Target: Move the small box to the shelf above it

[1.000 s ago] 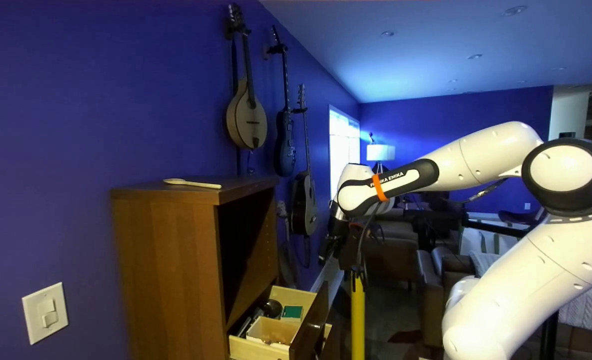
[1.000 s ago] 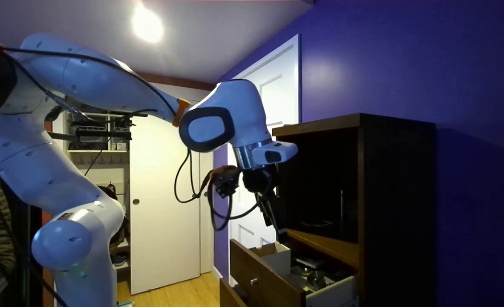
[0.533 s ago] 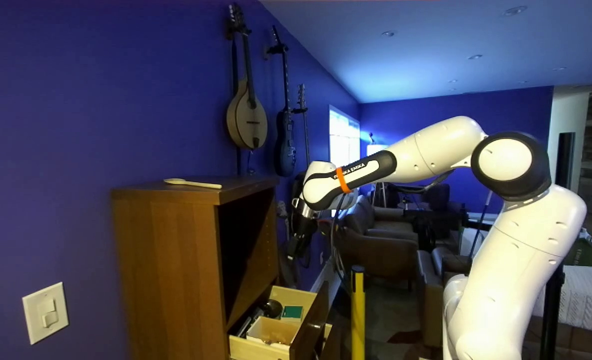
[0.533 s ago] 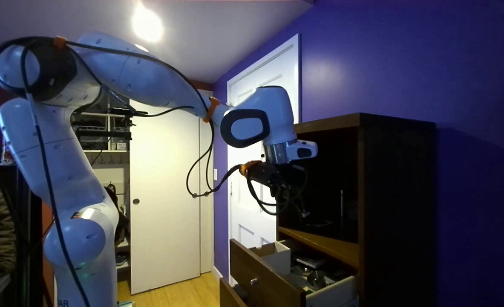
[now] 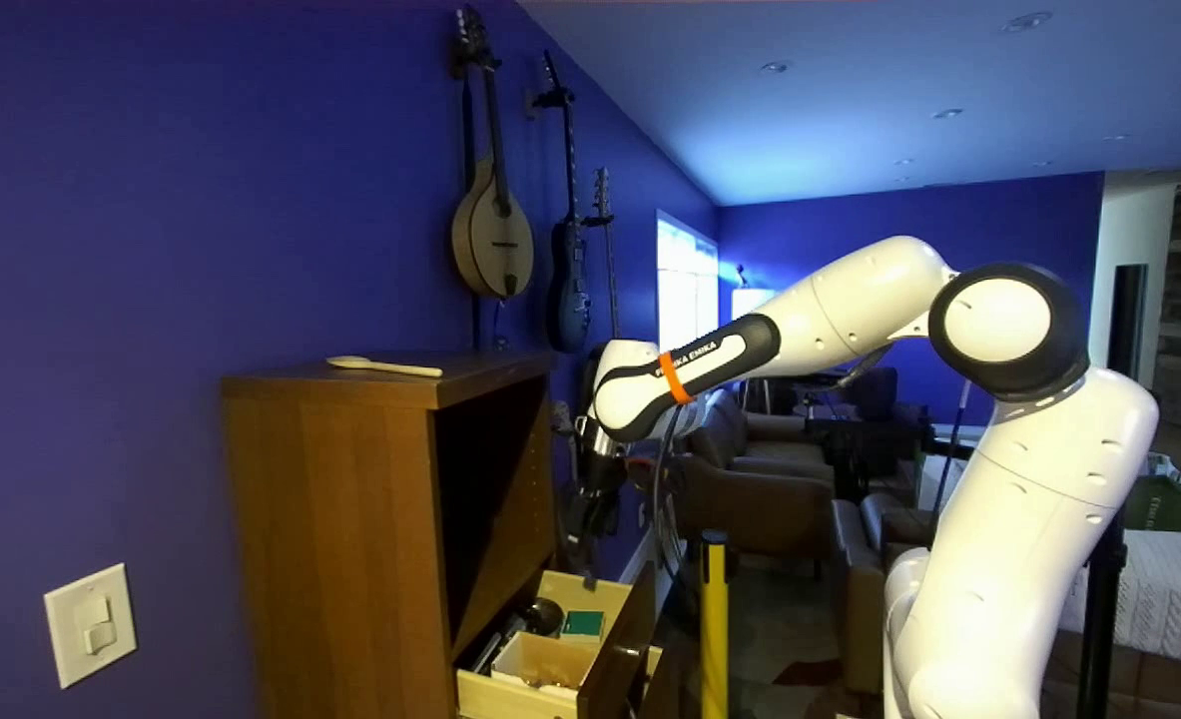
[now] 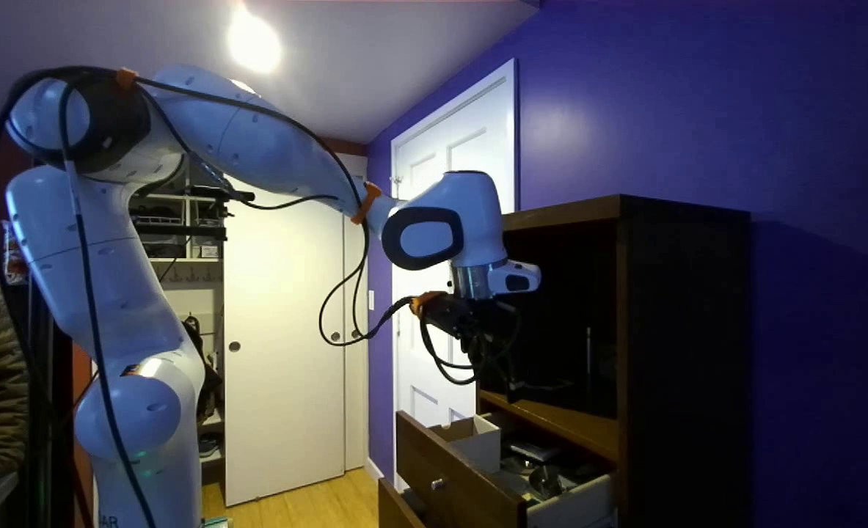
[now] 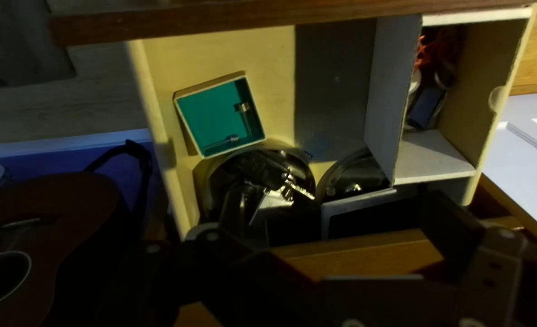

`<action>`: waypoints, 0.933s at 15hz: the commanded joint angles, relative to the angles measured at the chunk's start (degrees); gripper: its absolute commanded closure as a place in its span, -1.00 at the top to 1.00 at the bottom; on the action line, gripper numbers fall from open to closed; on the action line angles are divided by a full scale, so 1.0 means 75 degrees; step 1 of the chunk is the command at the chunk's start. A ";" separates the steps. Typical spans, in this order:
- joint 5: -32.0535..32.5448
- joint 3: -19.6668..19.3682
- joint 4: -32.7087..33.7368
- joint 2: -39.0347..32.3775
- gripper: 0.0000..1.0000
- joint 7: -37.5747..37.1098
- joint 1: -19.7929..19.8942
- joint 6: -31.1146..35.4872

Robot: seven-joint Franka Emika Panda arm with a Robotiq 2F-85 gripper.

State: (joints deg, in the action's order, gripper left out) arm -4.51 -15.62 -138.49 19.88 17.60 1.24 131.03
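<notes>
Cream cardboard box [image 6: 480, 446] sits in the pulled-out drawer [image 6: 470, 488], below and off to one side of the gripper [image 7: 334, 200]. Jaws spread, holding nothing, probably ready to grasp. Drawer's out presumably for top access; shelf [image 6: 566, 422] is near the gripper.

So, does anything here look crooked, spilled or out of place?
Two small things. The green-lined box sits askew in the open drawer, turned at an angle to its walls. A spoon lies on top of the cabinet, which seems an odd spot for a kitchen tool. I see no spill or damage.
</notes>
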 commanded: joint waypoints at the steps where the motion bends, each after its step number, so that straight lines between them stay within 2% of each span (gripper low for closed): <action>1: -0.0185 0.0576 -0.0463 -0.0395 1.00 -0.0605 0.0032 0.0670; 3: -0.0020 0.0808 -0.0700 -0.0637 1.00 -0.0544 -0.0006 0.1466; 5: 0.0082 0.0967 -0.0774 -0.0866 1.00 -0.0397 -0.0035 0.1750; 9: 0.0281 0.1288 -0.0804 -0.0980 1.00 -0.0668 -0.0007 0.1341; 12: 0.0001 0.1315 -0.0767 -0.1063 1.00 -0.0317 -0.0111 0.1065; 13: -0.0022 0.1321 -0.0749 -0.1148 0.97 -0.0257 -0.0131 0.1054; 14: -0.0100 0.1310 -0.0737 -0.1217 0.64 -0.0194 -0.0156 0.1047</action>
State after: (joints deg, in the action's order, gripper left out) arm -3.89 -5.92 -144.28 11.93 14.35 0.49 139.74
